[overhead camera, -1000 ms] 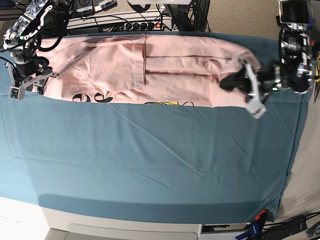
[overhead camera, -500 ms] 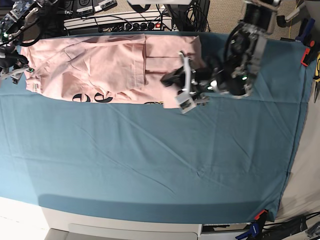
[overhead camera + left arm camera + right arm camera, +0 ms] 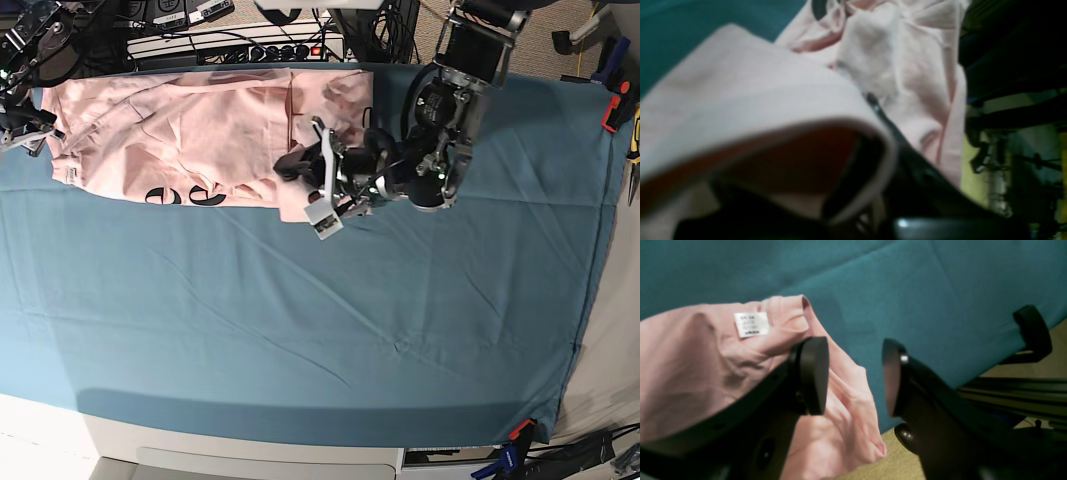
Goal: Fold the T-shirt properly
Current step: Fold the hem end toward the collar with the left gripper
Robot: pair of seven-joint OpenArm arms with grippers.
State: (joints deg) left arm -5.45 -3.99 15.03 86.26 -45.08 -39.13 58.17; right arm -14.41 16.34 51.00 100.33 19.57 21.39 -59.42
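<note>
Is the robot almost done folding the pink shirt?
Not yet, about halfway. Done: the T-shirt is already a long narrow strip at the far edge of the teal sheet. In hand: the left gripper is shut on one end of the shirt, with that end doubled over the middle. The right gripper is open beside the other end. Left: finishing that fold and tidying.

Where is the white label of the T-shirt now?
In the right wrist view, the white label sits near the T-shirt's corner at upper left, just above the open right gripper, beside the teal sheet.
</note>
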